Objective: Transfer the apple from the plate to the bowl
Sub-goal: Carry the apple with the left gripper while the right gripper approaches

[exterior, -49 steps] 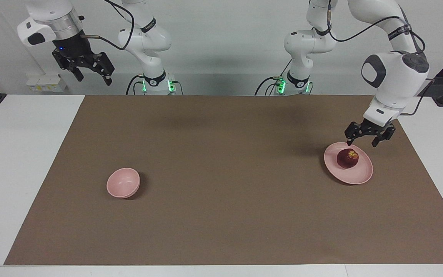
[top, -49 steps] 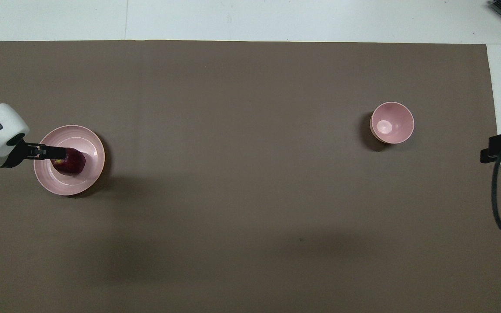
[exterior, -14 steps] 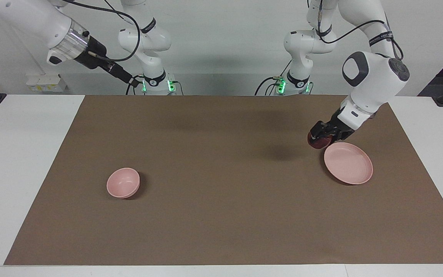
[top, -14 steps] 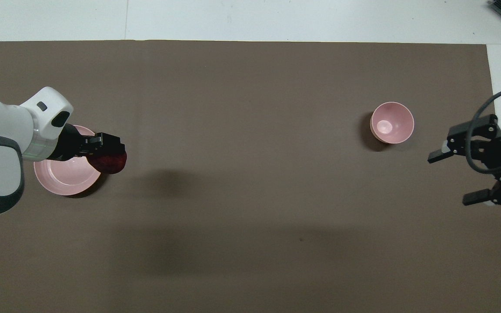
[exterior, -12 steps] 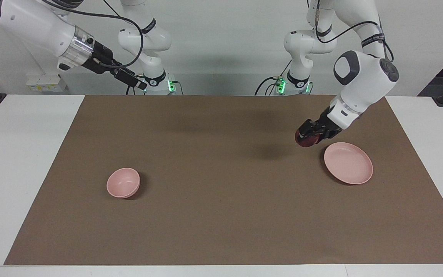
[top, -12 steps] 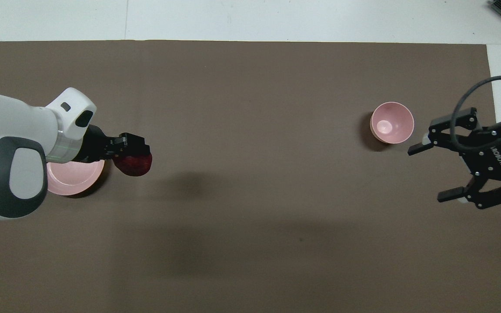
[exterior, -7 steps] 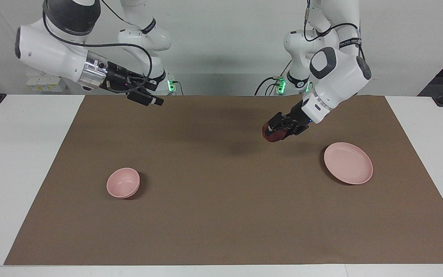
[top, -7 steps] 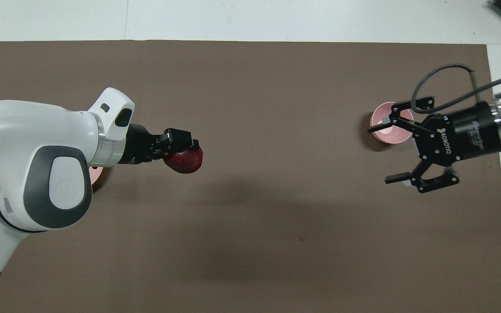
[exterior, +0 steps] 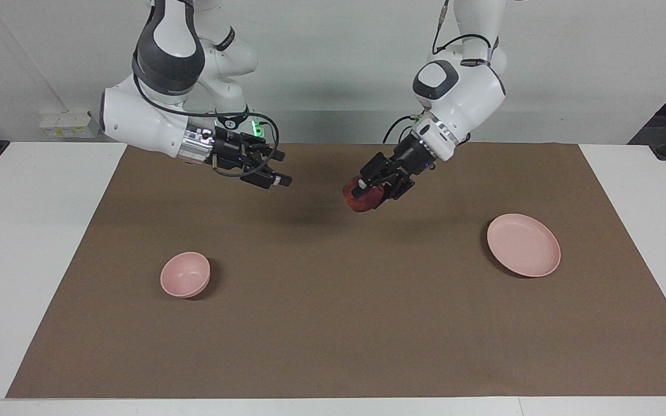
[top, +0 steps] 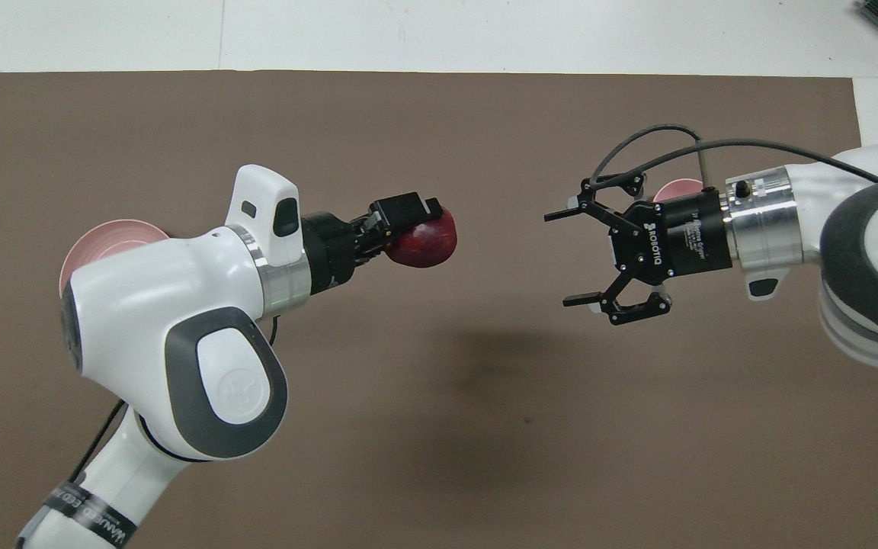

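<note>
My left gripper [exterior: 367, 193] [top: 424, 229] is shut on the dark red apple [exterior: 362, 200] [top: 427, 241] and holds it in the air over the middle of the brown mat. My right gripper [exterior: 272, 175] [top: 572, 259] is open and empty, also in the air over the mat, facing the apple with a gap between them. The flat pink plate [exterior: 523, 245] [top: 107, 236] lies bare at the left arm's end, partly covered by the left arm in the overhead view. The small deep pink bowl [exterior: 185, 274] [top: 680, 189] stands at the right arm's end, mostly covered by the right gripper in the overhead view.
The brown mat [exterior: 333, 323] covers most of the white table [exterior: 32, 242]. A black cable [top: 660, 145] loops over the right gripper's wrist.
The left gripper took the apple off the plate and carried it toward the middle of the mat. The right arm came down from its raised pose and moved toward the middle, open.
</note>
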